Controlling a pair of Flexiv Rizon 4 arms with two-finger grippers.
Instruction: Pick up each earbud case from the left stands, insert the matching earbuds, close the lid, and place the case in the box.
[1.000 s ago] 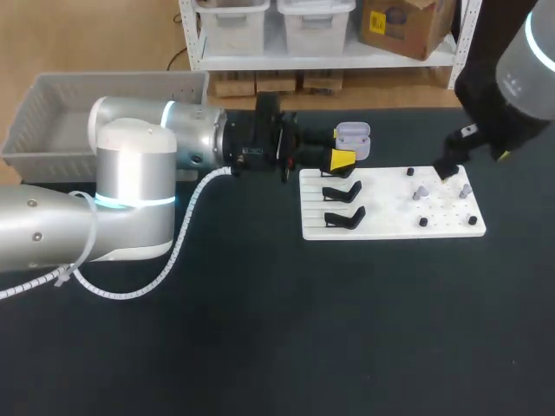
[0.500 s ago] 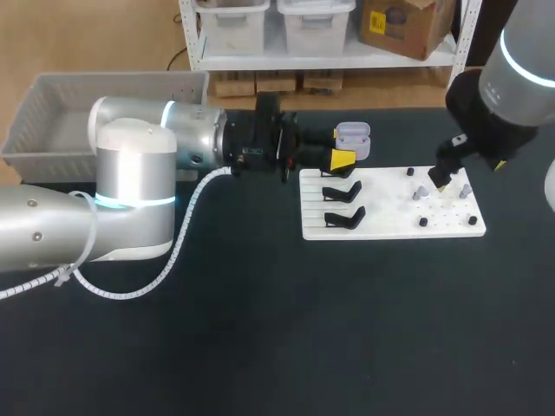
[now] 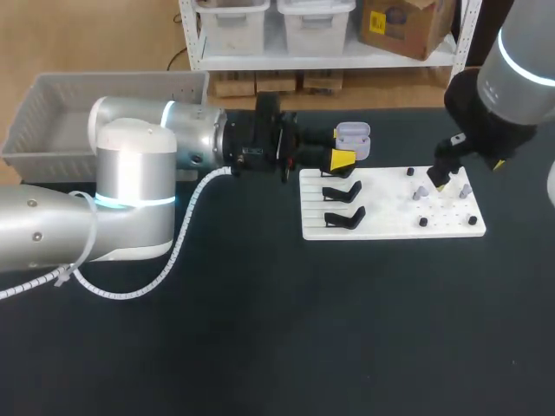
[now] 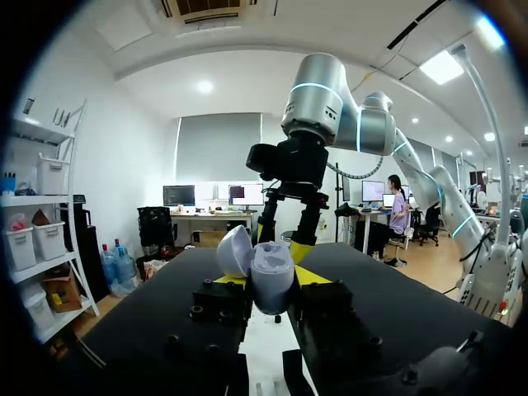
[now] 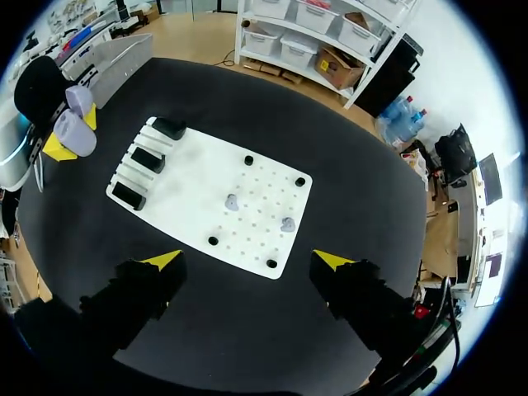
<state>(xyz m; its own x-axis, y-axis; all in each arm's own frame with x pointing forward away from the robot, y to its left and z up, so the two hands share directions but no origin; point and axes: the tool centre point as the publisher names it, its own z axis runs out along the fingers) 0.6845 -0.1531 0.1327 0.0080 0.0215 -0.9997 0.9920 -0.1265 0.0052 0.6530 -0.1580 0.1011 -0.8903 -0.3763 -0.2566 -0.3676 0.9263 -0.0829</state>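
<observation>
table [image 3: 260, 347] near edge bare dark top; white board [image 3: 390, 208] lies flat right of centre; black stands [image 3: 342, 217] in a row along its left side, nothing resting on the two nearer ones; two grey earbuds [image 3: 420, 192] loose on the right half of the board, apart from each other, among small black pegs [image 3: 422, 222]; right gripper [image 3: 442, 179] hangs above the board's far right part, over the earbuds; right wrist view shows its fingers [image 5: 161, 261] spread wide, nothing between them, board [image 5: 206, 198] and both earbuds [image 5: 232, 201] under it; left gripper [image 3: 343, 159] level, just past the board's far left corner, fingers clamped on the lavender earbud case [image 3: 352, 136] from both sides; case off the stands, held in the air, lid up and open; left wrist view confirms: case [image 4: 271, 276] pinched between the yellow tips, right gripper [image 4: 285, 243] ahead of it; grey box [image 3: 52, 130] at the far left corner, well apart from the case
</observation>
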